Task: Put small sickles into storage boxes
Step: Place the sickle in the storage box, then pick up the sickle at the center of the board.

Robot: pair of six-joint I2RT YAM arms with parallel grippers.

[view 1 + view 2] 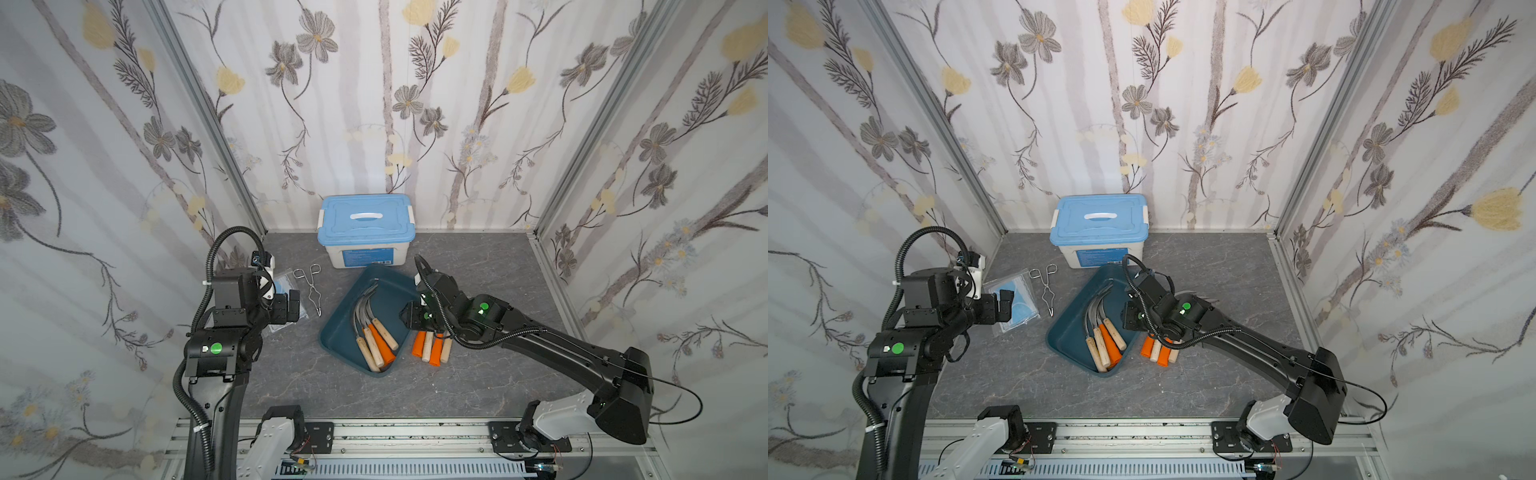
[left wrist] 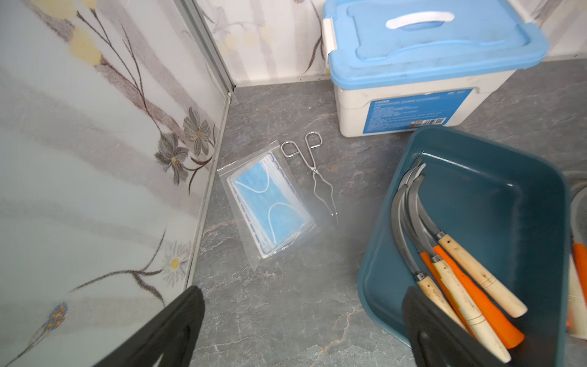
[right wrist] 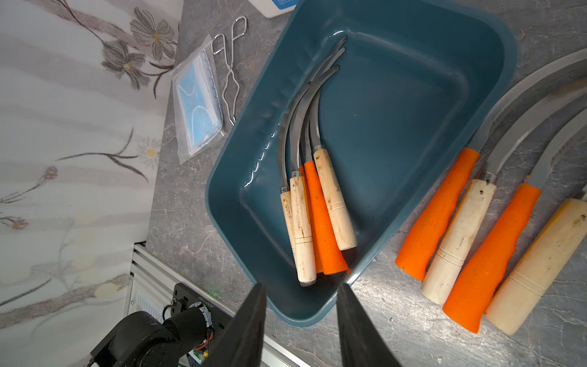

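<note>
Closest in, along the lower edge of both top views, runs the aluminium rail (image 1: 415, 432) carrying the two arm bases. Beyond it, on the grey marbled table (image 1: 311, 386), the teal storage box (image 1: 337, 332) sits at a slant with five small sickles (image 1: 374, 332) bunched inside, three with wooden handles and two with orange; handles point toward the rail, blades curve toward the far end. Just outside the box's long wall, four loose sickles (image 3: 460, 235) lie in a row on the table, orange and wooden handles alternating, side by side. Over that wall hangs the right gripper (image 1: 409, 316), jaws a little apart and holding nothing, as its wrist view shows. Well away, the left gripper (image 2: 301, 289) hovers above a bagged packet of masks (image 2: 270, 203), jaws spread wide and empty. Wire tongs (image 1: 311, 291) lie beside the packet, and a white bin with a blue lid (image 1: 365, 224) stands against the back wall
</note>
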